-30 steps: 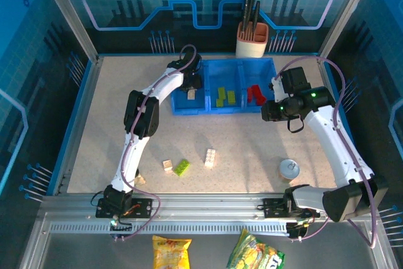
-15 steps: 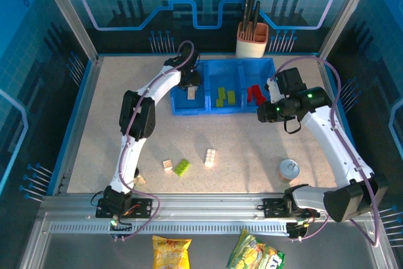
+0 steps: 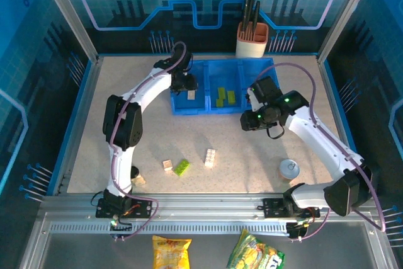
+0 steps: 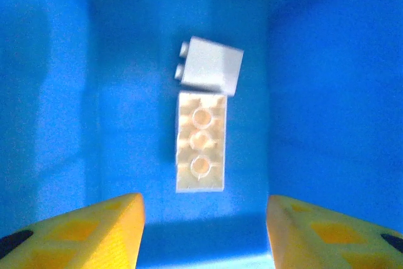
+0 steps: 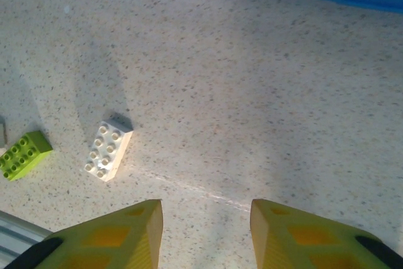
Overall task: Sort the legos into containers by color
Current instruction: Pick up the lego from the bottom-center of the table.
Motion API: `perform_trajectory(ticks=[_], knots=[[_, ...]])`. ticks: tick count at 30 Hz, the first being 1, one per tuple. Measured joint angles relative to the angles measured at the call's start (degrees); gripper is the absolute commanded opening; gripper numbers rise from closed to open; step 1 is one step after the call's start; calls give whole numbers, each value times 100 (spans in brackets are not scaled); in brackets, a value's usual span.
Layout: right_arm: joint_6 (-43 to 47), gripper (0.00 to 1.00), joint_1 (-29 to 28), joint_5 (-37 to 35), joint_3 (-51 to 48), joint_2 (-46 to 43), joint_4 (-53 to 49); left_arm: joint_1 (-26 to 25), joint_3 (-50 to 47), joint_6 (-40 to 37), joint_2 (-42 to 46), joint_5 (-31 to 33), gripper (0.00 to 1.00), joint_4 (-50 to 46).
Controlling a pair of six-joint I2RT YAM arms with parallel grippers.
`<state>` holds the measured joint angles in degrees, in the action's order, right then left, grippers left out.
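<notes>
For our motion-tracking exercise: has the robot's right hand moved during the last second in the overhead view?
Yes. The right hand has shifted left along the front wall of the blue tray, and slightly toward the near side.

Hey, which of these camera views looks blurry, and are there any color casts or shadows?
Left wrist view: soft focus, the cream brick has fuzzy edges, and the blue tray tints everything. Right wrist view: sharp; the white brick throws a short dark shadow on the speckled table. Top external view: evenly lit, reasonably crisp.
</notes>
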<state>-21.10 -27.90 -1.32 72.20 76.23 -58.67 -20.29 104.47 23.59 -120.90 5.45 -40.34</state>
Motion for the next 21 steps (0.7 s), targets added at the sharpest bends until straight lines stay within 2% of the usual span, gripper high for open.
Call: perform_trajectory(ticks=[11,21], knots=[[-1034,42,-1016,-492,-188,527,232,-11,-1456,-2,1189,-229,55,208],[-2251,44,-2090,-848,-157,1482,470,-4,-2076,0,1759,-426,53,269]])
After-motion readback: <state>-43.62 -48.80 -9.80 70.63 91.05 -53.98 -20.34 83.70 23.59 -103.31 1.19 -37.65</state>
